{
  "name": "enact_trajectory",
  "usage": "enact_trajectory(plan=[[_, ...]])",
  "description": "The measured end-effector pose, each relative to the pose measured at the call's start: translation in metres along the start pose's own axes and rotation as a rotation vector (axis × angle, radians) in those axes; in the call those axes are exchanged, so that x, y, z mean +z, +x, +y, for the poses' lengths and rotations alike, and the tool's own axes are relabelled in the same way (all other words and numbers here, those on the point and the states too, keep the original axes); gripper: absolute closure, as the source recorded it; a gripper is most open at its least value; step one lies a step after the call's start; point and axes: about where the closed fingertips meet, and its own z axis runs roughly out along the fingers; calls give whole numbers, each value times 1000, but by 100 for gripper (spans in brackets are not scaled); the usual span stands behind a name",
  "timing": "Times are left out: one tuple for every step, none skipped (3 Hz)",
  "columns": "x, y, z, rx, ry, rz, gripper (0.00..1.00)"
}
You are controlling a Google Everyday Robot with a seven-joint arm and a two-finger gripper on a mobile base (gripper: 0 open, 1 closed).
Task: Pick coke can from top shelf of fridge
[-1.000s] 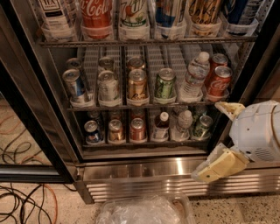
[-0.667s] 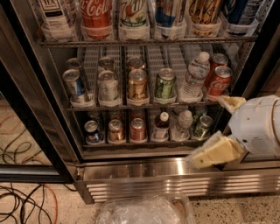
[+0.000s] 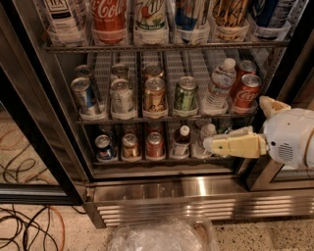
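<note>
The coke can (image 3: pixel 109 14) stands on the top shelf (image 3: pixel 162 47) of the fridge (image 3: pixel 191 188), second from the left in a clear holder, with its top cut off by the frame edge. A white-and-green can (image 3: pixel 150 15) and a gold-brown can (image 3: pixel 230 13) stand to its right. My gripper (image 3: pixel 234 123) is at the right, low in front of the bottom rack and far below the coke can. It is open and empty, with one cream finger (image 3: pixel 233 145) pointing left and the other (image 3: pixel 272 105) above it.
Two more red cans (image 3: pixel 245 92) and a water bottle (image 3: pixel 217 87) stand on the middle rack near my gripper. The open black door frame (image 3: pixel 34 147) is at the left. Cables (image 3: pixel 29 230) lie on the floor. A clear plastic bag (image 3: pixel 162 236) is at the bottom.
My gripper has moved up and slightly to the right. Its lower finger has swung from slanting down to level, in front of the bottom rack.
</note>
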Motion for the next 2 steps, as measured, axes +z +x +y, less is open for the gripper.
enact_trajectory(plan=[[-2, -18, 3, 50, 15, -58, 0], [-2, -18, 3, 51, 14, -58, 0]])
